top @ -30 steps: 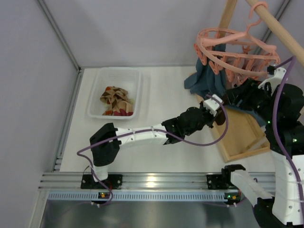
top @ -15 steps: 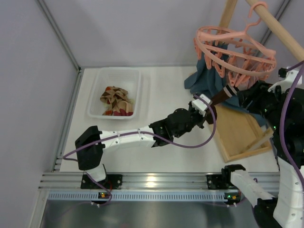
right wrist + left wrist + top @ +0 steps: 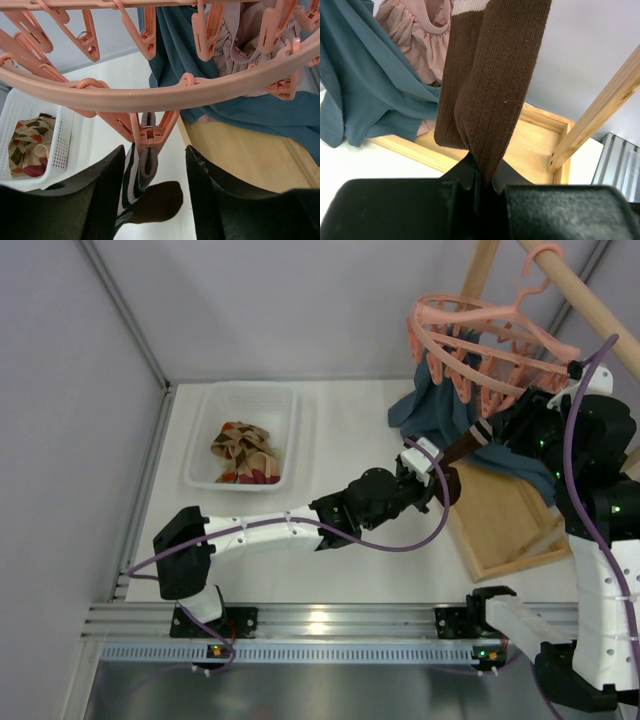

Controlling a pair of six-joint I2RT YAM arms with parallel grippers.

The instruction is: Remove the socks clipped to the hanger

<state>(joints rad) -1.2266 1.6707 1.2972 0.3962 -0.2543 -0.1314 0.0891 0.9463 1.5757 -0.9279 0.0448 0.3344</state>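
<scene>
Held at the toe end in the clamped jaws of the left gripper (image 3: 482, 176): the brown sock (image 3: 490, 85), pinned above by a clip (image 3: 149, 131) under the hanger (image 3: 210, 90) ring. Astride that clip, jaws apart: the right gripper (image 3: 155, 155). Risky to tug now; likely to tilt the hanger or stretch fabric unless the clip is pressed open. Hard to tell whether one sock or two in the clip.

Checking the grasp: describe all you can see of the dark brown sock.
The dark brown ribbed knit sock looks soft, with a pale band at its top. Drawn taut and creased lengthwise, its lower end is pinched in the shut jaws of the left gripper; its top runs toward the salmon-pink round plastic hanger.
</scene>
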